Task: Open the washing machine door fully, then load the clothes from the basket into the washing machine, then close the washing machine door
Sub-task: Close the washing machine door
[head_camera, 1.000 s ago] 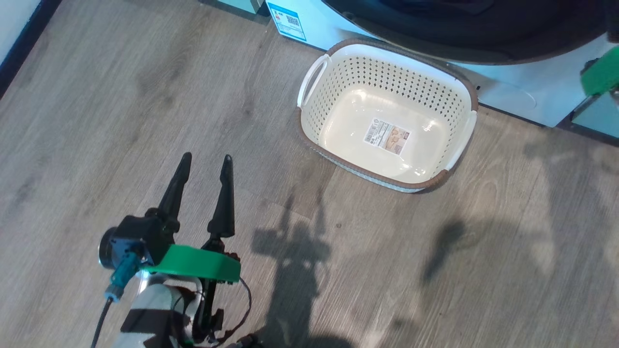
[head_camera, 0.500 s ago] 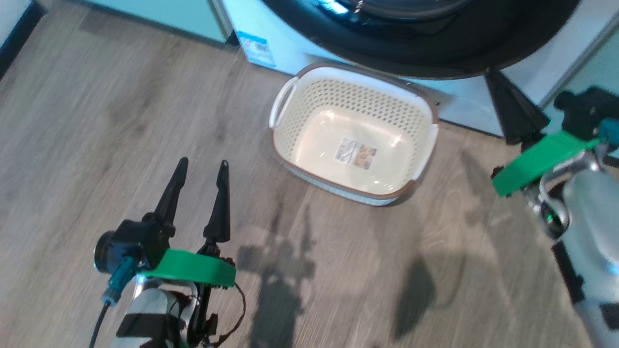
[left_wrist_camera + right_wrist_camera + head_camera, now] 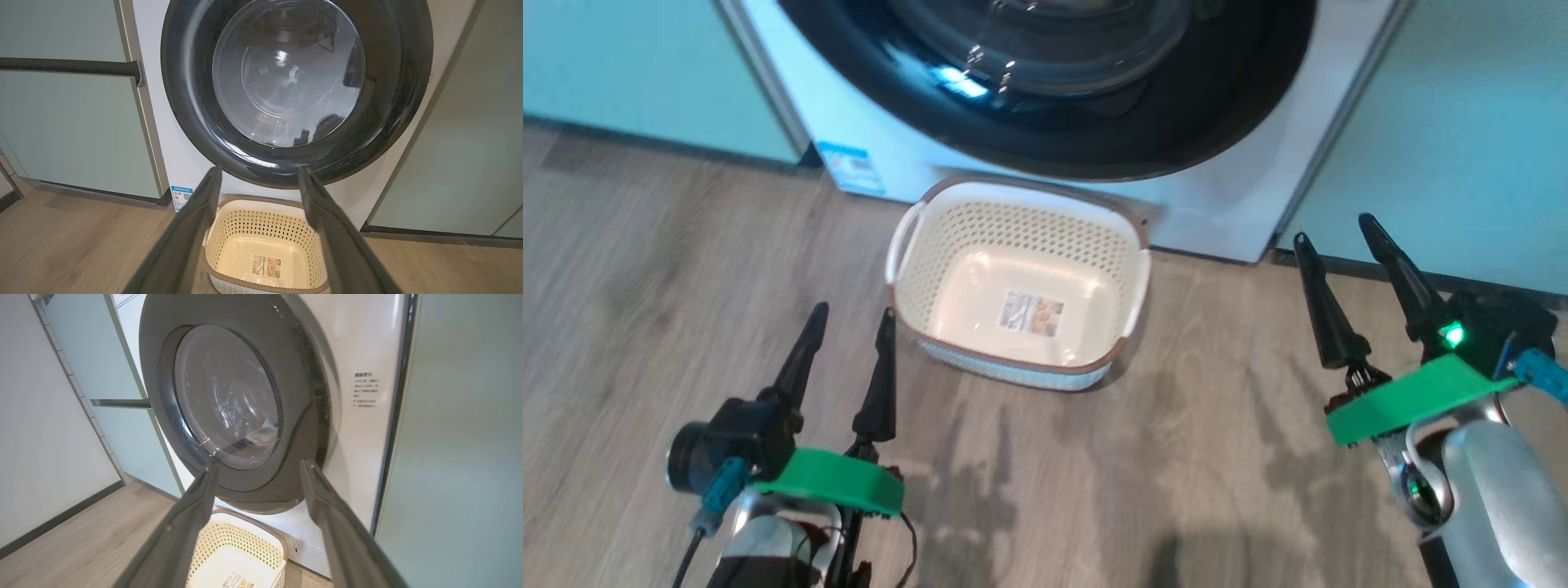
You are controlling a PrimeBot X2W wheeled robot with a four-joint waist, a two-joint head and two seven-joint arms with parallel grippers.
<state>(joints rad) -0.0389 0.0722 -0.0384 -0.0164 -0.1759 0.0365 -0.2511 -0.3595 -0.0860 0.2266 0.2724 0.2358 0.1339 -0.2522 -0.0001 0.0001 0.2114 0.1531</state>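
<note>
Right gripper (image 3: 1331, 228), just spread like the left gripper (image 3: 854, 309), holds nothing; washing machine door (image 3: 1225, 122) shut, basket (image 3: 1021, 224) empty: task apparently complete.

Grey wood floor (image 3: 1176, 490): cream basket (image 3: 1013, 229) standing on it, just before washing machine (image 3: 1225, 212); green cabinets (image 3: 645, 73) either side.

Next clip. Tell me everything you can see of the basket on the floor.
The basket is a small rectangular cream plastic tub with perforated walls, a brown rim, a white loop handle at each short end and a printed label on its bottom. It is empty and stands upright on the wood floor, close before the white washing machine. Nothing grips it.
</note>
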